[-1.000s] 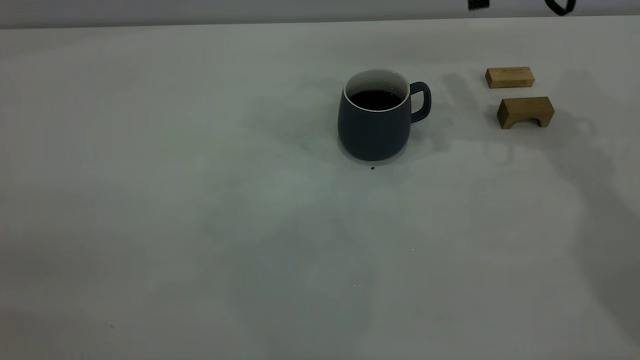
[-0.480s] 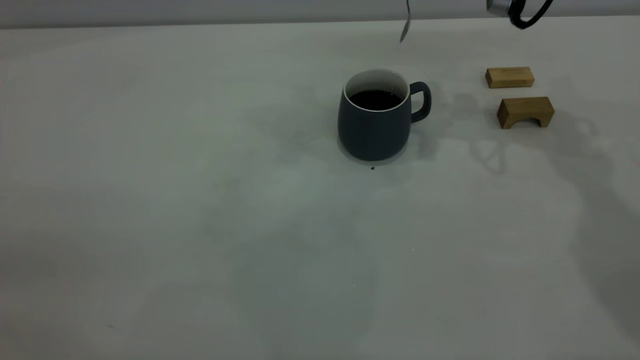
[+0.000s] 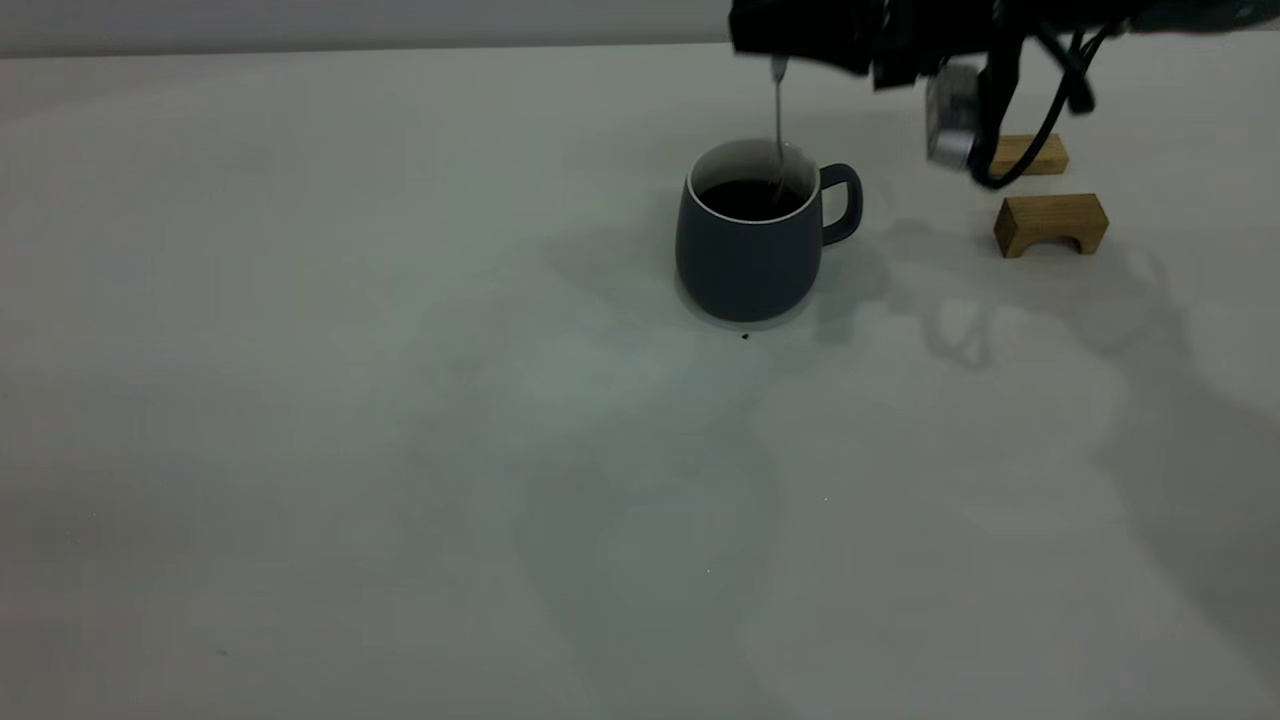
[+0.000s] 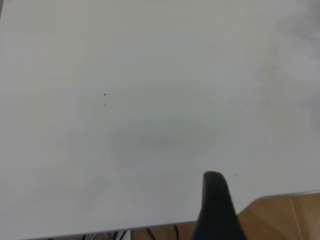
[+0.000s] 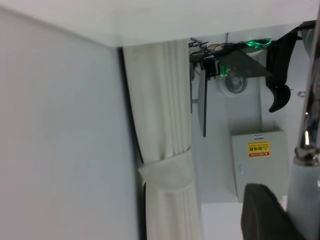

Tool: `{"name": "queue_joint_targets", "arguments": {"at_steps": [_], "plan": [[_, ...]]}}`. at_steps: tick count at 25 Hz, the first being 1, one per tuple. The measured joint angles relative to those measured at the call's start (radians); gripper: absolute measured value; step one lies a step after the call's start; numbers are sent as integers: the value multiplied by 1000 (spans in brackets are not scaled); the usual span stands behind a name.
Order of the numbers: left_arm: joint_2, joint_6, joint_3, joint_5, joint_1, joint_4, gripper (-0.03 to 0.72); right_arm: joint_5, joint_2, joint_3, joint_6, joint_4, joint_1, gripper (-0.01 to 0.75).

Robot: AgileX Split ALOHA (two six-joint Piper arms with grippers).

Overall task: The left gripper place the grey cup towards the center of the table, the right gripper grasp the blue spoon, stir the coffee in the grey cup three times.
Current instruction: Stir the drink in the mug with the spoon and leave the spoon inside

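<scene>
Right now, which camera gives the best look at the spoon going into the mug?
The exterior view: the blue spoon hangs upright from the right gripper, its bowl dipping into the grey cup. The right wrist view shows only its handle and neck close up; the left wrist view shows none of it.

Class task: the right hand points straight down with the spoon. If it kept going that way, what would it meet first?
Probably the grey cup: the right hand hangs above its mouth, the blue spoon already reaching the coffee. Depth is uncertain.
</scene>
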Motion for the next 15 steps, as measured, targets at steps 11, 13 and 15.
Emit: {"name": "queue_joint_targets", "arguments": {"at_steps": [11, 13, 15], "plan": [[0, 0, 0, 0, 0, 0, 585, -70, 85, -118, -27, 76, 70, 118], [0, 0, 0, 0, 0, 0, 585, -124, 86, -121, -39, 77, 65, 118], [0, 0, 0, 0, 0, 0, 585, -153, 88, -121, -50, 66, 54, 118]]}}
